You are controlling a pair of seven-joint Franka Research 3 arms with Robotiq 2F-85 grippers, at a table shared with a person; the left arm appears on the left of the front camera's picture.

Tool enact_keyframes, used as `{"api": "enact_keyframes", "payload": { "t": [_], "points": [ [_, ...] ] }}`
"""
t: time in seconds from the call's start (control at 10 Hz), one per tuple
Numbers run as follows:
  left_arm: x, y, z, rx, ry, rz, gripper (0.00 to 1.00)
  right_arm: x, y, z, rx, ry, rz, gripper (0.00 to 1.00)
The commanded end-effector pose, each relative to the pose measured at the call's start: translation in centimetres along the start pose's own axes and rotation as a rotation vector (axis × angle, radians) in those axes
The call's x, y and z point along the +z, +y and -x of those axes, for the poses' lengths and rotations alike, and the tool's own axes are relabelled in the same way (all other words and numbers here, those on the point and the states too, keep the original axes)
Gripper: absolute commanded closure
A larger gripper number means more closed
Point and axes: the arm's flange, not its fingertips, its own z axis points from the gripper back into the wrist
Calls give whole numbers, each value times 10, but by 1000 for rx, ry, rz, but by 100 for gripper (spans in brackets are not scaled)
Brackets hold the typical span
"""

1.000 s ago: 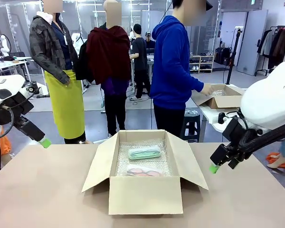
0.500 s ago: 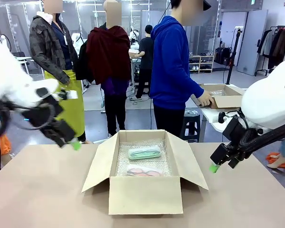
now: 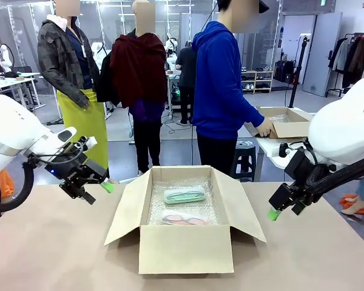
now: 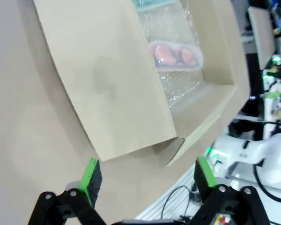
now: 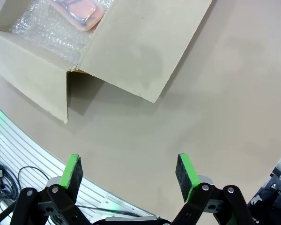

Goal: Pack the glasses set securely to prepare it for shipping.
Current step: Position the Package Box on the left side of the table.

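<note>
The open brown cardboard box (image 3: pixel 185 248) stands mid-table, lined with bubble wrap. Inside lie the mint green glasses case (image 3: pixel 185 195) at the far side and the pale pink case (image 3: pixel 184 218) nearer me. My left gripper (image 3: pixel 97 191) hovers open just left of the box's left flap (image 3: pixel 128 209); in the left wrist view that gripper (image 4: pixel 147 176) looks past the flap (image 4: pixel 107 79) at the pink case (image 4: pixel 174 55). My right gripper (image 3: pixel 284 211) hangs open to the right of the right flap; its wrist view shows the gripper (image 5: pixel 129 171) open above bare table, with the pink case (image 5: pixel 77 11) at the top.
A person in a blue hoodie (image 3: pixel 221 85) stands behind the table with a hand on a second cardboard box (image 3: pixel 285 124) on a side table. Bare tabletop (image 3: pixel 54 248) lies left and right of the box.
My left arm has swung in from the far left and come down close to the box's left flap. The right arm and both cases have stayed put.
</note>
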Motion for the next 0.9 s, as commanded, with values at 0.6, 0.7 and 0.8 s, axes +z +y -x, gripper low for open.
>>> {"api": "enact_keyframes", "payload": {
  "t": [0.6, 0.7, 0.8],
  "points": [
    [-47, 111, -5, 341, -185, 549, 0, 0, 1, 1, 15, -2, -6, 0],
    [-49, 117, -5, 345, -211, 517, 0, 0, 1, 1, 15, -2, -6, 0],
    [-52, 113, -4, 278, -207, 494, 0, 0, 1, 1, 15, -2, -6, 0]
  ]
}}
